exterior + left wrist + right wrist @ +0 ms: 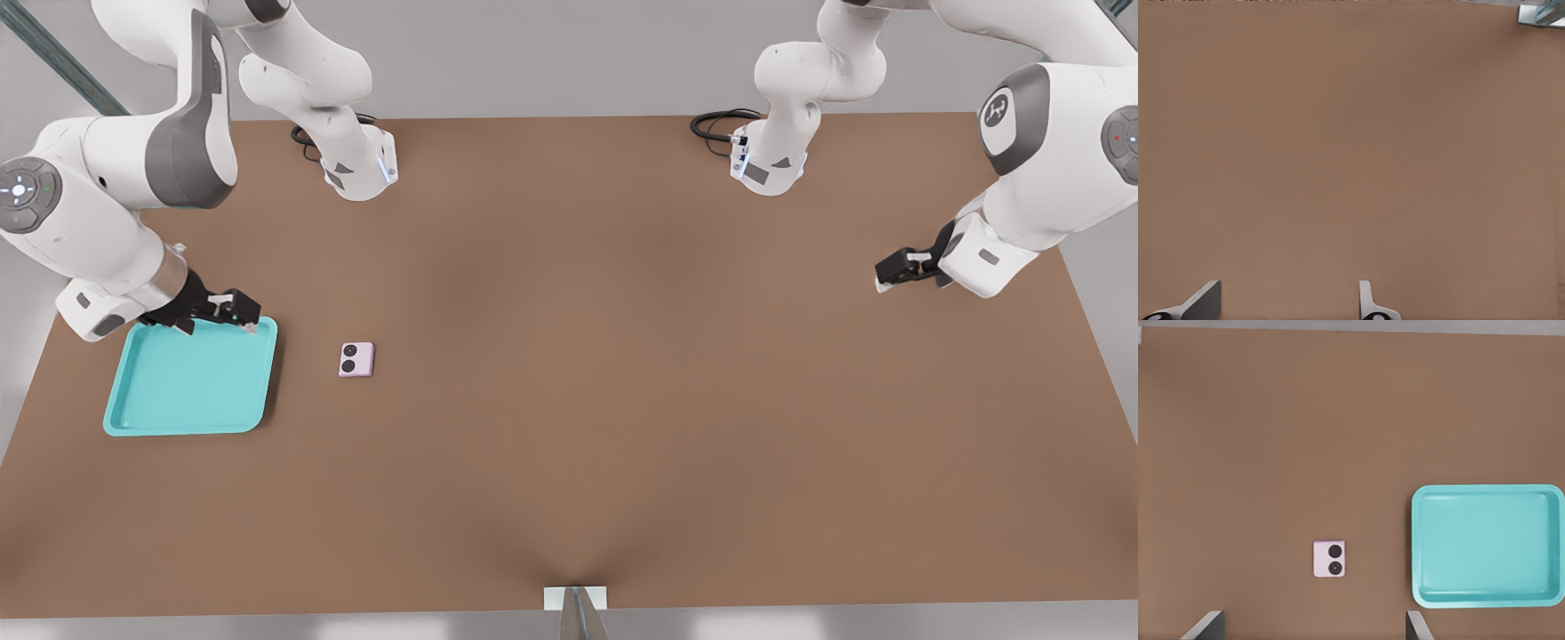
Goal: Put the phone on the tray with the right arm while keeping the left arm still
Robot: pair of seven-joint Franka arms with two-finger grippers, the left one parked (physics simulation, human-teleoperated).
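Pincer (240,318) spread wide and empty above tray (142,418) edge hides its corner; phone (356,360) lies beside.

— Where is the right arm (107,196)?
— At the front view's left, elbow bent, forearm sloping down toward the counter.
— And its tool (233,313)?
— Black, held high and apart from any object. Its two fingers (1205,625) stand wide apart with nothing between them.
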